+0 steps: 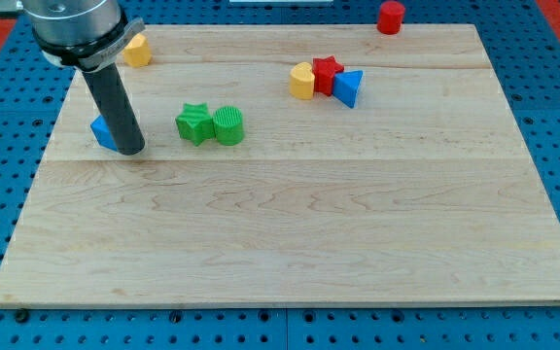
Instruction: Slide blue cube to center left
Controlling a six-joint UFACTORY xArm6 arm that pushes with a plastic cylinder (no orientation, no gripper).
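Observation:
The blue cube (102, 132) sits near the board's left edge, mostly hidden behind my rod. My tip (131, 151) rests on the board touching the cube's right side, at the view's left. A green star (193, 123) and a green cylinder (228, 125) lie together just right of the tip.
A yellow block (138, 49) lies at the top left. A yellow heart (302, 81), a red star (327, 73) and a blue triangle (349, 87) cluster at top centre. A red cylinder (390, 17) stands at the top edge. The wooden board (290, 233) sits on a blue pegboard.

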